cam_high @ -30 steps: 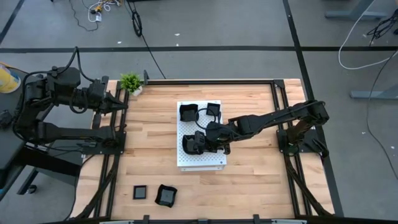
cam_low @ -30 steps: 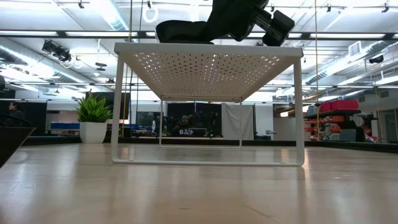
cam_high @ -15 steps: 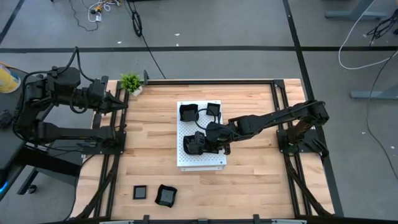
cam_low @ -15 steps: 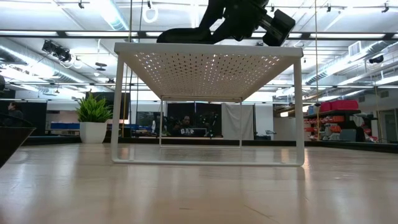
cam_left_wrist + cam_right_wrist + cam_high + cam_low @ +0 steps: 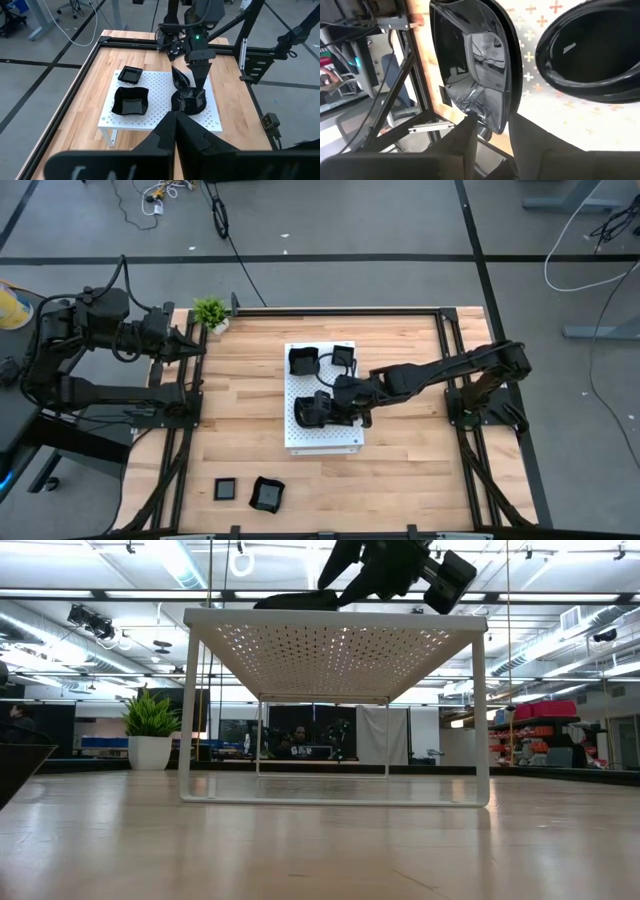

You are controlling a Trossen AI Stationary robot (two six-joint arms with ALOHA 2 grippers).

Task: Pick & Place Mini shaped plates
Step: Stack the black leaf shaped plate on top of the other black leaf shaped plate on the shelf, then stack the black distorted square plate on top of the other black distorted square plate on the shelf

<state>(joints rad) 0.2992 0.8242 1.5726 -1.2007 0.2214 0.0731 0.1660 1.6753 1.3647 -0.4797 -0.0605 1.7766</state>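
The right gripper [image 5: 326,406] reaches over the white perforated board [image 5: 335,438]. Its fingers [image 5: 462,145] stand apart, with the rim of one glossy black dish [image 5: 470,55] in the gap between them. I cannot tell whether either pad touches that rim. In the low view this dish [image 5: 295,601] lies flat on the board's top. A second ago it was tilted and lifted off the board, and the fingers were closed on it.

There are six mini shaped plates in all. Four sit on the board: the dish at the fingertips [image 5: 309,412], a narrow one just beside it [image 5: 179,78], a wavy-edged one [image 5: 303,361] and a small square one [image 5: 343,357]. Two lie on the table [image 5: 400,470] near its front edge, a small square [image 5: 226,489] and a wavy one [image 5: 266,494], both unmoved.

From the low view the board's top hides all but the edge of the placed dish. The one potted plant [image 5: 211,311] stands at the far left corner. The left gripper [image 5: 196,345] waits there beside it, fingers together.
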